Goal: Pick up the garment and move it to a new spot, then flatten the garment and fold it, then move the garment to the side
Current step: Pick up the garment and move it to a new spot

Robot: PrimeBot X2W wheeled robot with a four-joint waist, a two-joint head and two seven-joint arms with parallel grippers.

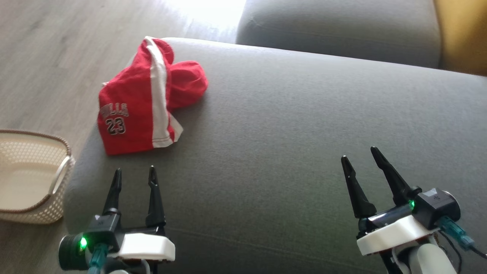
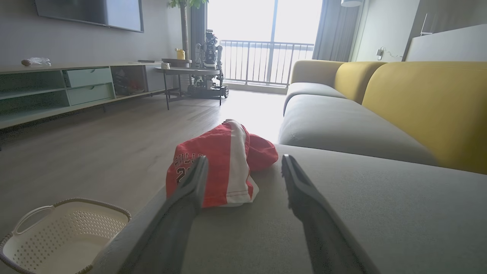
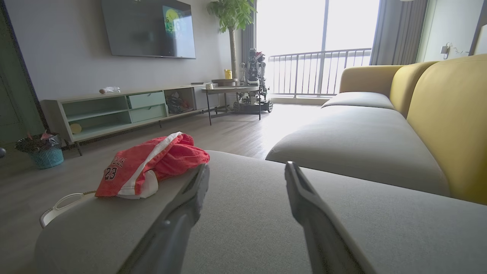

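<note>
The garment [image 1: 140, 102], a red pair of shorts with a white stripe [image 1: 159, 95] and a printed number, is lying bunched in a heap near the far left corner of the grey sofa cushion [image 1: 304, 133], with its left side sitting close to the cushion's rounded edge. Nothing is touching it. The left pincer [image 1: 135, 170] is hovering just in front of it over the near left part of the cushion, its two dark fingers standing wide apart and holding nothing. In the left wrist view the heap is sitting straight ahead, beyond the fingers. The right pincer [image 1: 359, 153] is waiting well apart on the right side of the cushion, likewise spread wide and empty. Below the cushion's left edge a pale perforated basket [image 1: 30, 179] is standing on the wooden floor [image 1: 57, 57]. The step in hand looks like the first pickup, not yet begun. The left pincer is the better placed for it. It should be coming down from above onto a raised fold, such as the ridge along the stripe, and closing on several layers so the heap is lifting as one piece. Pushing in sideways risks nudging the cloth off the edge toward the floor. The open middle of the cushion, within reach of both arms, looks like a good new spot for flattening.
</note>
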